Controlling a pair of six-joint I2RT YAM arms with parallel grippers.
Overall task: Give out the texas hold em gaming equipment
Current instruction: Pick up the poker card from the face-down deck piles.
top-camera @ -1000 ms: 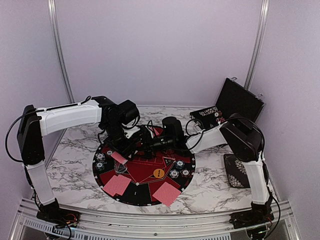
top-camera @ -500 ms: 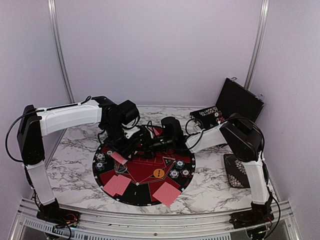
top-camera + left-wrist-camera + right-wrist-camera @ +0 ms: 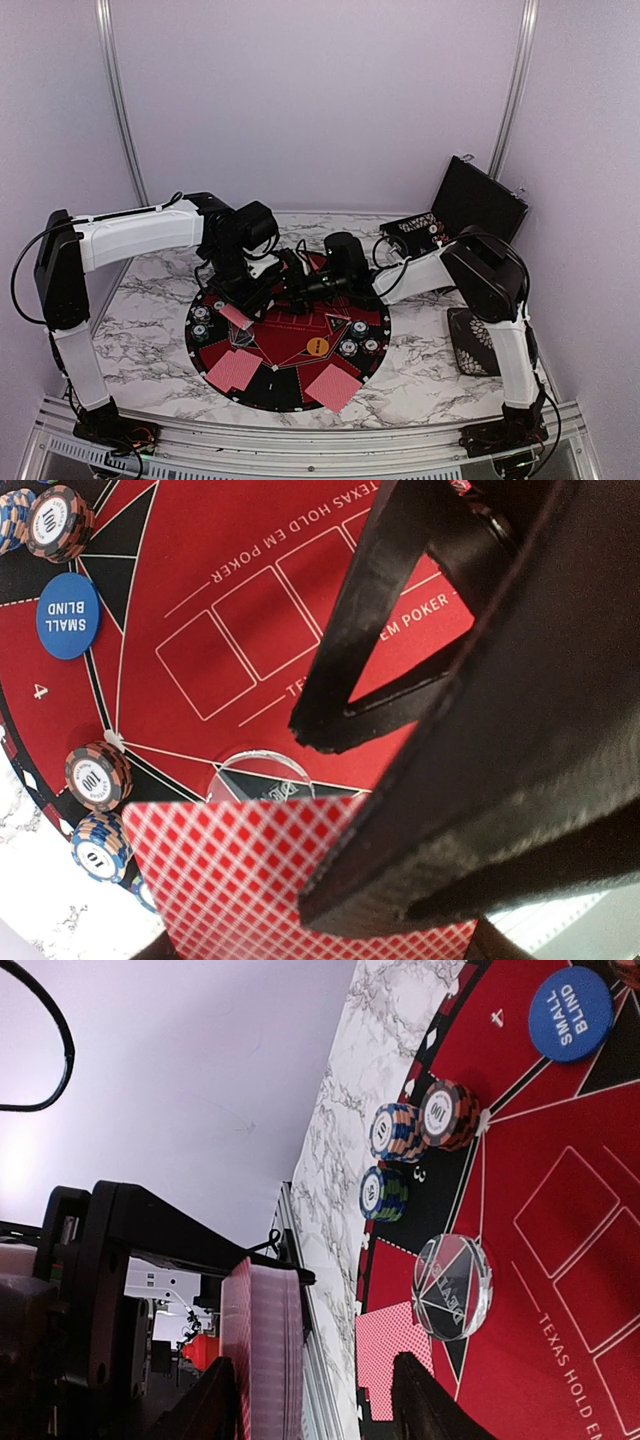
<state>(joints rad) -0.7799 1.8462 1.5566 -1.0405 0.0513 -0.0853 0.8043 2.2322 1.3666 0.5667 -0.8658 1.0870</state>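
Observation:
My left gripper (image 3: 246, 294) is shut on a deck of red-backed playing cards (image 3: 230, 880), held above the left side of the round red-and-black poker mat (image 3: 290, 352). My right gripper (image 3: 312, 1365) is open and straddles that deck (image 3: 265, 1350), seen edge-on. One finger is close by the deck's back and the other stands well apart. Its black fingers (image 3: 350, 680) fill the left wrist view. On the mat lie three dealt cards (image 3: 232, 368), chip stacks (image 3: 448, 1115), a blue SMALL BLIND disc (image 3: 570, 1015), a clear dealer disc (image 3: 452, 1285) and an orange disc (image 3: 317, 346).
A black hinged case (image 3: 468, 208) stands open at the back right. A dark flower-patterned tray (image 3: 470, 342) lies by the right arm's base. More chip stacks (image 3: 360, 340) sit on the mat's right side. White marble table (image 3: 150, 320) surrounds the mat.
My right gripper has hardly moved. The left arm and the deck have stayed put.

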